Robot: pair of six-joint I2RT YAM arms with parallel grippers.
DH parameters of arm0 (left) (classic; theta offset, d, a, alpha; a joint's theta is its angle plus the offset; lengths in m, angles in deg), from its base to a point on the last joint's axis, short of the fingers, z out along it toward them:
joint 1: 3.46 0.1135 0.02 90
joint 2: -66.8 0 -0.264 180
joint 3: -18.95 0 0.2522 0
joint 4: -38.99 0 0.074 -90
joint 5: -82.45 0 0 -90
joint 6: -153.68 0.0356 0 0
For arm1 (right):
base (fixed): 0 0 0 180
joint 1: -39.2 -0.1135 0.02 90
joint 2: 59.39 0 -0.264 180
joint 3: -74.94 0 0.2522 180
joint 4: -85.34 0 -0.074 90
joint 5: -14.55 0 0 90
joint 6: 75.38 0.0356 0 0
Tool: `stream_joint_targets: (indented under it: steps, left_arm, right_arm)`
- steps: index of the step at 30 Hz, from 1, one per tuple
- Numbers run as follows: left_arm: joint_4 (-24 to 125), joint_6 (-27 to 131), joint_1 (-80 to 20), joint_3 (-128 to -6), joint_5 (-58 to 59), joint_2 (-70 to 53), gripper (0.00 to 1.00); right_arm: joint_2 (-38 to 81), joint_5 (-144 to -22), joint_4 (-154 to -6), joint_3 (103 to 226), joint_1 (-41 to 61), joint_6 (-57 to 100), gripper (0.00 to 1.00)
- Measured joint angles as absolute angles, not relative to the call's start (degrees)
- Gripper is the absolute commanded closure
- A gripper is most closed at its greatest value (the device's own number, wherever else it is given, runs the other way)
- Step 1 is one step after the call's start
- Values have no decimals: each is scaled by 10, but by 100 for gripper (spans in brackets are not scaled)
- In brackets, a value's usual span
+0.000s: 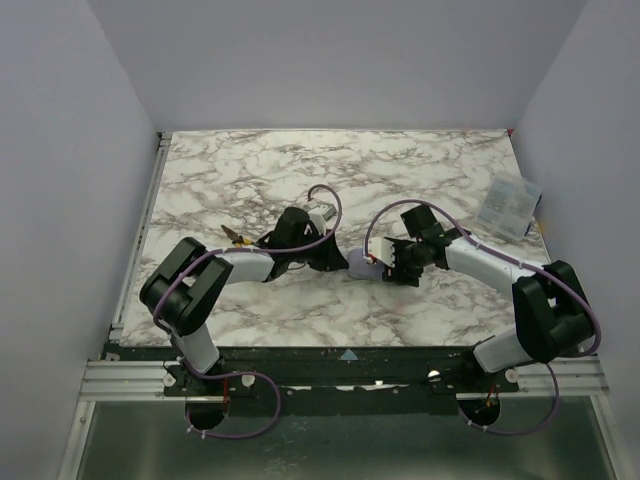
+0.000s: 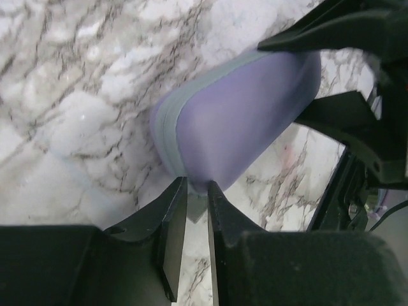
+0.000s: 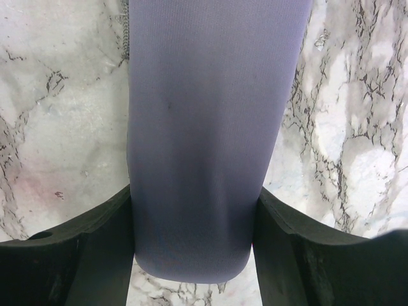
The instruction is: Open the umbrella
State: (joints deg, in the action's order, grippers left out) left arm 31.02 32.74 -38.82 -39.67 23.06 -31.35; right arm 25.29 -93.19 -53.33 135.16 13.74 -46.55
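**Item:** the umbrella [image 1: 360,263], compact folding type, collapsed. It shows as a short pale lavender rounded case with a grey zip band along its long side and round the end. No shaft, handle or ribs can be seen in any view.

**Location:** near the middle of the marble-patterned table [image 1: 250,170], between the two grippers. Whether it rests on the surface or hangs just above it cannot be told.

**Orientation:** the long axis runs roughly left to right across the table. One rounded end sits deep in the right gripper [image 3: 194,191]. The other end points toward the left gripper [image 2: 194,204].

**Grip, right:** the jaws are spread wide and pressed against both flanks of the case [image 3: 197,140], clamping it across its width.

**Grip, left:** the jaws are drawn nearly together, with a thin strip of marble showing between them. The lower corner of the left end [image 2: 242,121] sits right at their tips. It cannot be told whether any fabric is pinched.

**Handling, judged:**
- Probably light.
- The soft woven cloth is likely to slide or bunch over a stiff core.
- The thin ribs inside are probably easy to bend.
- The firmest purchase is likely on hard parts at the two ends, not on loose fabric.

**Also present:** a clear plastic packet [image 1: 507,205] at the table's far right edge, well apart.
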Motion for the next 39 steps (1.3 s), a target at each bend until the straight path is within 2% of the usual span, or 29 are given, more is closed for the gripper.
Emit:
stream_joint_targets:
  steps: [10,16,26,39]
  left_arm:
    - [322,339,-388,-329,238,-312,79]
    - [329,348,-384,-331,242,-302,71]
    - [305,408,-393,-365,220,-282,75]
    - [224,494,-431,-319,186,-300,72]
  right_arm:
    - [254,-932,-536,1350,137,-464,73]
    - [254,-932,-536,1350,137,-465,73]
    - [258,-934,-530,1356,137,-465,73]
    - [270,-945,-510,1371,137,-481,73]
